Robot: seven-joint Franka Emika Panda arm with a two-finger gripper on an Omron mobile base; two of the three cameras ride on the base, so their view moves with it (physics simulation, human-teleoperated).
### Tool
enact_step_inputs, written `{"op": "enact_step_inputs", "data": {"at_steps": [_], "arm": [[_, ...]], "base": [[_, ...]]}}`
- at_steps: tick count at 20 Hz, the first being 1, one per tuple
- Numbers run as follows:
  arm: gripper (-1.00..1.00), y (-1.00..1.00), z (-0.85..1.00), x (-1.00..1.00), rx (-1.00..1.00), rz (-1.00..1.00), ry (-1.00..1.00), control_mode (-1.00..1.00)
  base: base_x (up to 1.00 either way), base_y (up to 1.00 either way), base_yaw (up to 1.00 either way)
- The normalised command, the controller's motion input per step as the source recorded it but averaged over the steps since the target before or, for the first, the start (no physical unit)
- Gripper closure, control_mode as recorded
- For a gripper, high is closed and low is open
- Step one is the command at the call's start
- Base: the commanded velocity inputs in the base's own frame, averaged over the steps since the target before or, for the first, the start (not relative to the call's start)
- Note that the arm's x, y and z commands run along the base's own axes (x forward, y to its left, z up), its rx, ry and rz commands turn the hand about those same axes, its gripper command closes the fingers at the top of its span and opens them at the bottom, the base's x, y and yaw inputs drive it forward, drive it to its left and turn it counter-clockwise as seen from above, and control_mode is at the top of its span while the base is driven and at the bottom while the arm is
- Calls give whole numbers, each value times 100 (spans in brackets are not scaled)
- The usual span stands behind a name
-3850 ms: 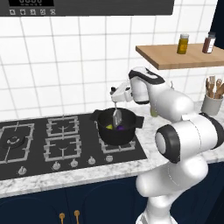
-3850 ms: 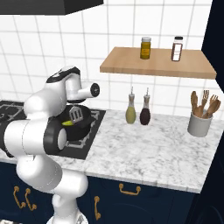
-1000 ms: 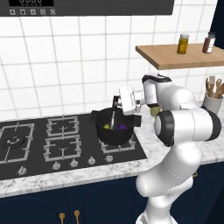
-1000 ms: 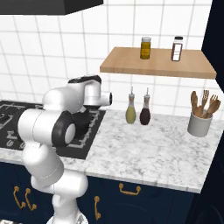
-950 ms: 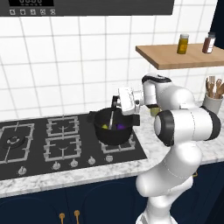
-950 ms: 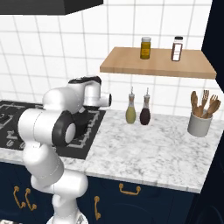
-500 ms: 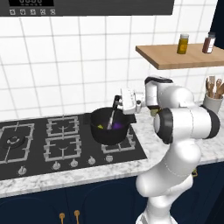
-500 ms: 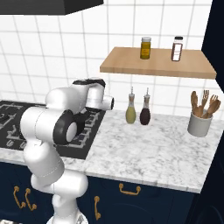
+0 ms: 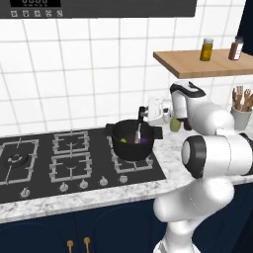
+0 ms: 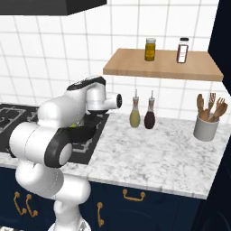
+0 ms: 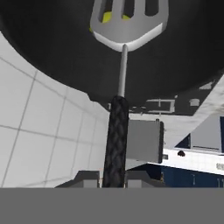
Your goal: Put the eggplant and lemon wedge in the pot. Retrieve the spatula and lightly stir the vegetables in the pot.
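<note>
On the left of the counter (image 9: 94, 195) the black cooktop (image 9: 64, 160) is sitting with its burners bare, and the pot (image 9: 132, 143) is standing on the right-hand grate, near the tiled wall. Inside the pot the lemon wedge (image 9: 124, 141) is lying toward the left and the eggplant (image 9: 144, 141) toward the right, both on the bottom, so the loading step looks finished. The spatula (image 9: 139, 129) is reaching down between them, its slotted silver blade low in the pot and its dark handle rising nearly straight up to the pincer. In the hand view the blade (image 11: 129, 19) is hovering over the yellow wedge (image 11: 106, 17), though whether it is touching the pot floor cannot be told. The pincer (image 11: 114, 177) is clamped together on the spatula's braided handle, just above the pot, with the white arm (image 9: 212, 148) bending in from the right side of the scene. Farther right, two bottles (image 10: 142, 115) are standing on the marble and a grey cup of wooden utensils (image 10: 206, 121) is waiting at the far end.

The step in hand appears to be the stirring itself. The next move probably calls for a short, gentle sweep of the blade across the pot's bottom, nudging both pieces without flicking them over the rim or dragging the pot off its grate.
</note>
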Motion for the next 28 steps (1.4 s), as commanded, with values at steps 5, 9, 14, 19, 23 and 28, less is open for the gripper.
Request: {"op": "enact_step_inputs", "data": {"at_steps": [5,9,14,19,23,28], "arm": [[100,37,19,0,2,1,8,-100],[100,0,60,0,-7,0,0,-100],[100,-18,31,18,-12,-1,6,-100],[100,-29,-8,1,-22,0,11,-100],[100,-5,-12,0,-15,1,10,-100],[100,7,-43,0,0,13,9,-100]], "base": [[0,0,0],[0,0,0],[0,0,0],[0,0,0],[0,0,0],[0,0,0]]}}
